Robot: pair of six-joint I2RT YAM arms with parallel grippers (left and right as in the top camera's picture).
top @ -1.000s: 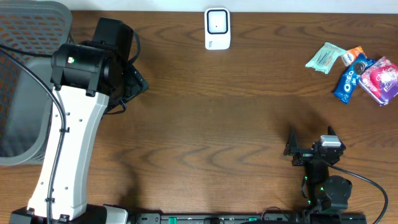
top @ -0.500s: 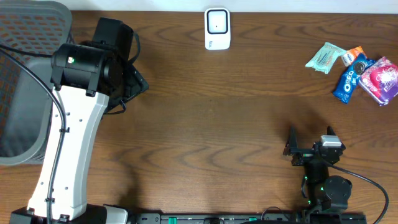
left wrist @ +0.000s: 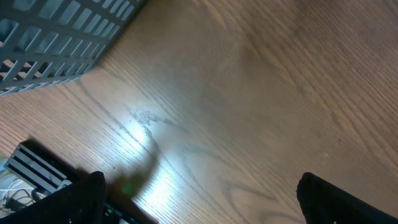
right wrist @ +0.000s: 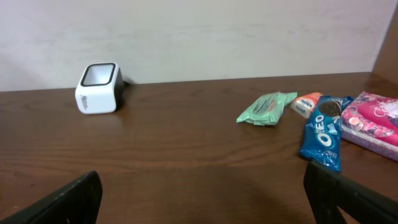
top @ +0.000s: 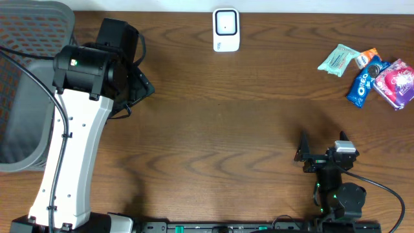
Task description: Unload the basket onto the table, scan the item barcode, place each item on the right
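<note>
A white barcode scanner point(top: 226, 29) stands at the table's far edge, also in the right wrist view as the scanner point(right wrist: 98, 87) at far left. The items lie in a cluster at the far right: a green packet point(top: 337, 59), a small orange packet point(top: 366, 58), a blue Oreo pack point(top: 362, 82) and a pink pack point(top: 396, 83). My right gripper point(top: 322, 145) sits low near the front edge, open and empty, well short of the items. My left gripper point(left wrist: 199, 199) hangs open over bare wood, nothing between its fingers.
A grey mesh basket point(top: 26, 97) stands at the left edge, its wall point(left wrist: 56, 37) near my left gripper. The white left arm point(top: 74, 149) reaches up the left side. Dark equipment lines the front edge point(top: 246, 226).
</note>
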